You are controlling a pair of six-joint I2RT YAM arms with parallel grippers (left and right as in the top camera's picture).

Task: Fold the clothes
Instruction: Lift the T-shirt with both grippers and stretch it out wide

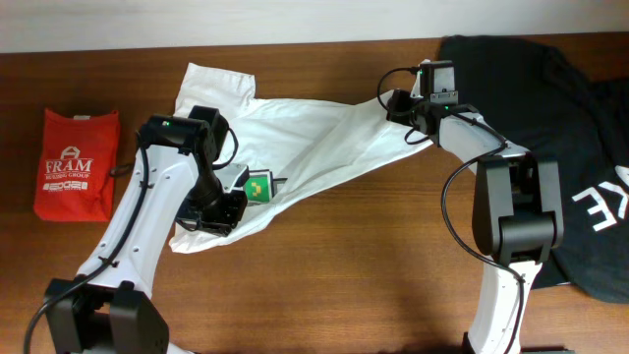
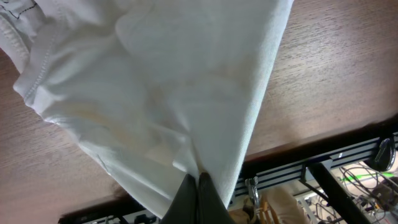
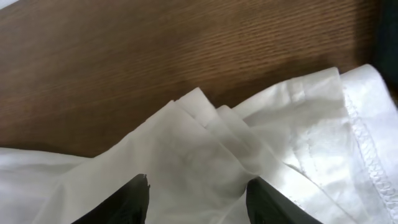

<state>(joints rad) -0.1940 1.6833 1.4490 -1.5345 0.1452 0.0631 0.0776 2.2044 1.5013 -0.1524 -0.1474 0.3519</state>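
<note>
White T-shirt (image 1: pixel 324 138) lies wrinkled on desk (image 1: pixel 344 265). Left tool (image 2: pixel 198 180) pressed together, pinching the cloth. Right tool (image 3: pixel 199 193) spread, fingers astride a layered shirt corner.

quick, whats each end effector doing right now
left end effector: closed, pinching the white T-shirt.
right end effector: open, fingers either side of the shirt's fabric, not clamped on it.

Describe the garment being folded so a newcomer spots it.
At the middle of the brown wooden table lies a wrinkled white cotton T-shirt. Unlike the red printed bag and black shirt flanking it, it bears a small green-and-yellow square label.
</note>
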